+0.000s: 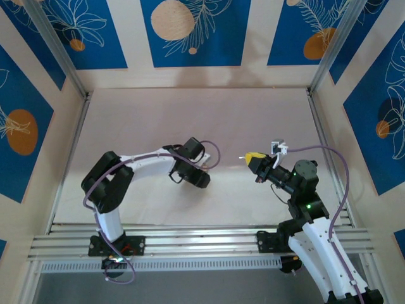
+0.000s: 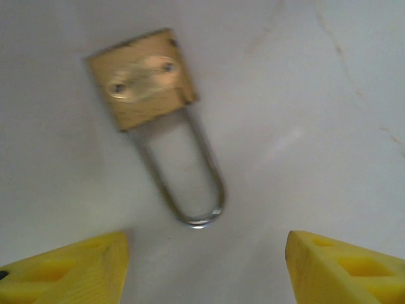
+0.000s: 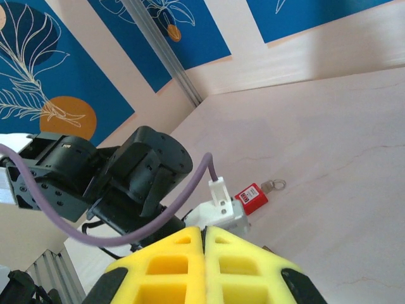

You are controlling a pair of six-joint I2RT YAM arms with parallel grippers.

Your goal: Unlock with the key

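Pale pinkish matte table (image 1: pixel 190 120), boxed in by blue-and-cream patterned walls (image 1: pixel 196 31). White-and-black left arm (image 1: pixel 145 161) is folded at the elbow, wrist out over mid-table. The right arm (image 1: pixel 316 234), same build, is raised and points left toward it. Left gripper (image 2: pixel 205 247): yellow fingers spread wide with nothing between them, hanging over the small square brass padlock (image 2: pixel 142 79). The padlock lies flat on the table. Both legs of its long steel shackle (image 2: pixel 199 221) run into the body, and the bend points at the gap between the fingers; no contact visible. Right gripper (image 3: pixel 205 235): yellow fingers pressed together along one seam, held clear of the table. A small red block with a pale label (image 3: pixel 252 198) lies on the table just past the left wrist, with a small silvery piece (image 3: pixel 273 185) touching its far end; cannot tell what either is. The key (image 1: pixel 241 156), a tiny pale silvery sliver, juts leftward from the right gripper's tip. It is pinched there above the table, apart from the brass padlock, and too small to read its shape.
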